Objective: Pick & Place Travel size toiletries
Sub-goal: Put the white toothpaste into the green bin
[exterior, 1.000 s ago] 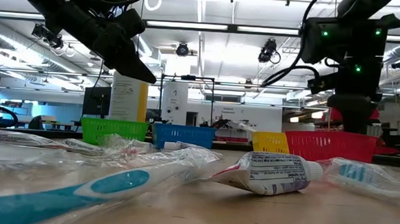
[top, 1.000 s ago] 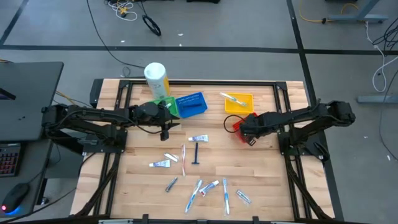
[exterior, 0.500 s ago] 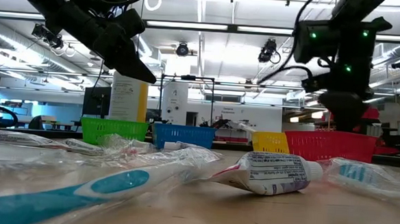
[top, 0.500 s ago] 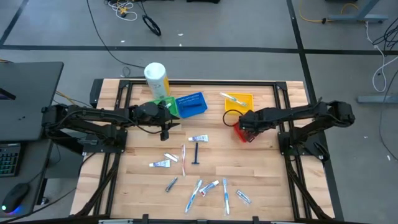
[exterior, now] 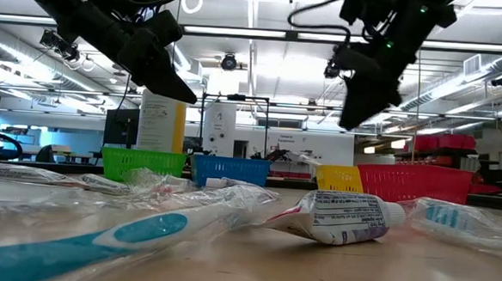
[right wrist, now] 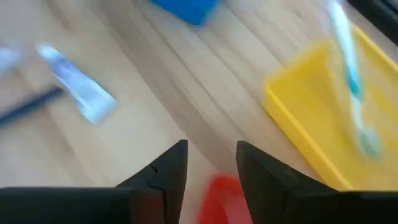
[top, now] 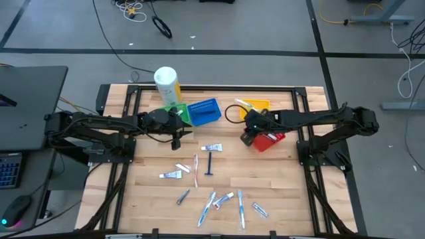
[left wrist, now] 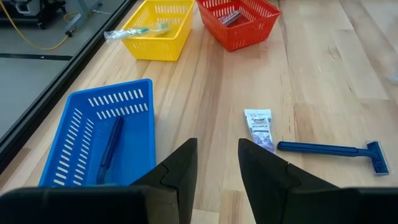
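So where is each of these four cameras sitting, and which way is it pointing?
High view: overhead, straight down on the wooden table; both dark arms show.
Low view: table height, looking level past a white toothpaste tube; arms hang in from above.
Left wrist view: past the left gripper, open and empty.
Right wrist view: past the right gripper, open and empty.
Shared: both wrist views see the yellow mesh basket.

Baskets (top: 204,111) in row at table (top: 285,192) rear; bottle (top: 167,83) behind; toiletries (top: 211,161) scattered in front.
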